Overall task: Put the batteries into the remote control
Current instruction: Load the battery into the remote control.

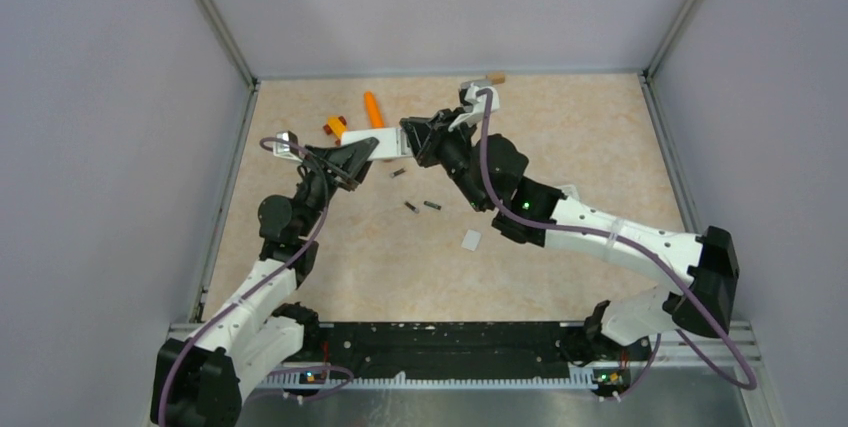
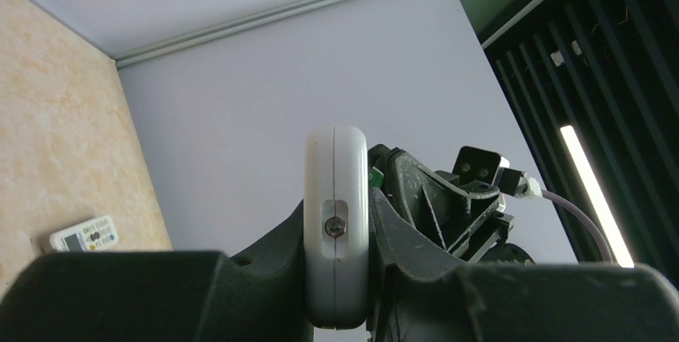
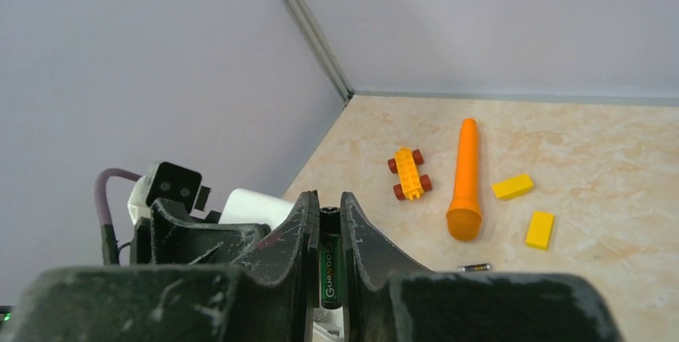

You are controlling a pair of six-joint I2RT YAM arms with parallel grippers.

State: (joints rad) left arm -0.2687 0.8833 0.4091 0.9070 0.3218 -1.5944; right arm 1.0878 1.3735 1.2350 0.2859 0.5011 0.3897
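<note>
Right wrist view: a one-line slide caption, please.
Right gripper pinching a battery, yellow toy car and orange stick on the table beyond.

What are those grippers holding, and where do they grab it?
The left gripper clamps the remote across its broad faces. The right gripper pinches a battery by its sides, one end poking out.

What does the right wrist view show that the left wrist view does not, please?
Only the right wrist view: a battery pinched in the right gripper, a yellow toy car, an orange stick and a loose battery. Only the left wrist view: a second remote lying on the table. Both: the white remote held by the left gripper.
</note>
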